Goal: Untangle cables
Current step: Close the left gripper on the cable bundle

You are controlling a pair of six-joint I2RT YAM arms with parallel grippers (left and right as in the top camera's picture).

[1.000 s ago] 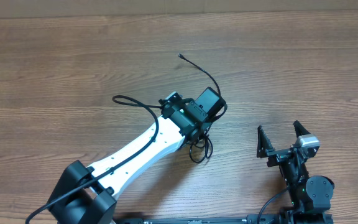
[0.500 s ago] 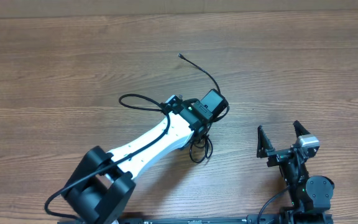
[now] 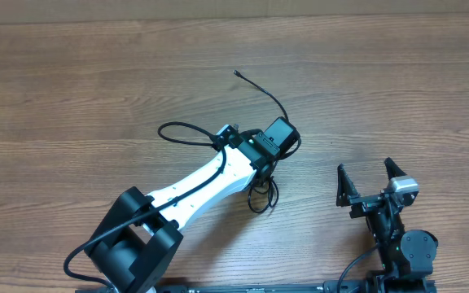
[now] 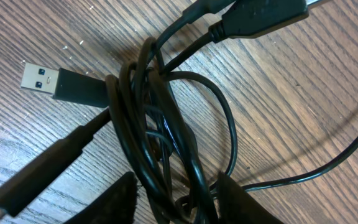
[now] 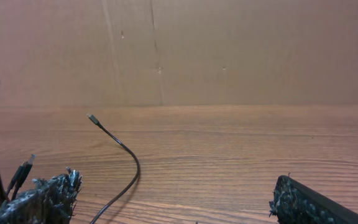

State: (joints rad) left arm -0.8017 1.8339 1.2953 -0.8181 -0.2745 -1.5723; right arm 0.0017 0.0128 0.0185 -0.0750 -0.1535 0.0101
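Note:
The cables (image 4: 160, 118) lie as a black knotted bundle on the wood table, with a silver-tipped USB plug (image 4: 42, 78) sticking out at the left and a second plug (image 4: 260, 15) at the top. My left gripper (image 4: 176, 199) stands over the knot, and its two fingers (image 4: 120, 199) press against the strands from both sides. From overhead the tangle (image 3: 260, 195) shows just below the left wrist, and one free strand (image 3: 267, 94) curves away to the far side. My right gripper (image 3: 370, 177) rests open at the near right, apart from the cables.
The left arm's own thicker wire (image 3: 181, 130) loops out to the left of its wrist. A brown cardboard wall (image 5: 229, 50) closes the table's far side. The free strand (image 5: 126, 155) lies well to the left of the right gripper.
The left gripper's jaws have closed in on the cable bundle, and the left arm has shifted slightly toward the right. The right arm has not moved.

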